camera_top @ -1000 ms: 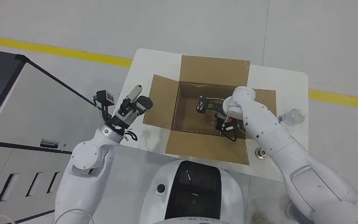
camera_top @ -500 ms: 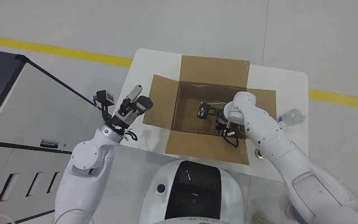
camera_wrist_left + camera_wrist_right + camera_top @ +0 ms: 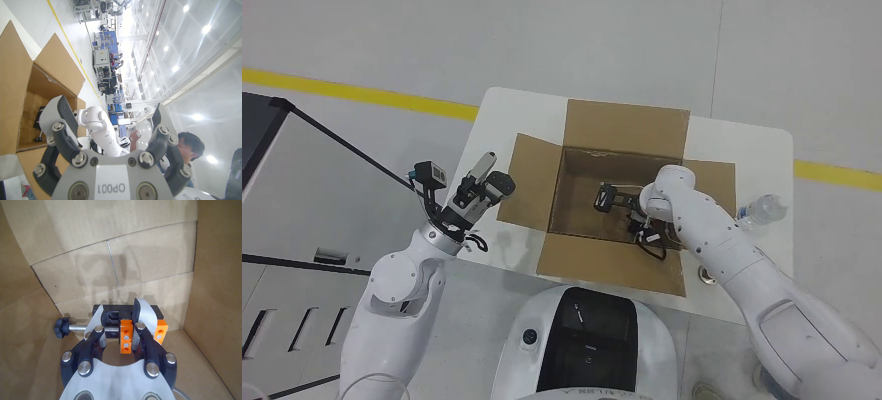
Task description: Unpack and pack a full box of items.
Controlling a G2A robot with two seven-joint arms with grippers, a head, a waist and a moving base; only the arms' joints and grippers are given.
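Well, right pincer (image 3: 118, 308) is open around the black-and-orange screw clamp (image 3: 125, 336) on the brown cardboard box (image 3: 625, 125) floor; left pincer (image 3: 110, 103) is spread. Looks like unpacking, so next it probably needs a grip and a straight lift out.

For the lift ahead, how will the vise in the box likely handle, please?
The vise looks part metal, part plastic, so probably not too heavy for its size. Its knobbed screw sticks out sideways, so it may tilt in the right pincer.

clamp (image 3: 125, 332) partly hidden behind right end effector (image 3: 118, 308), box (image 3: 132, 247) cropped at edges
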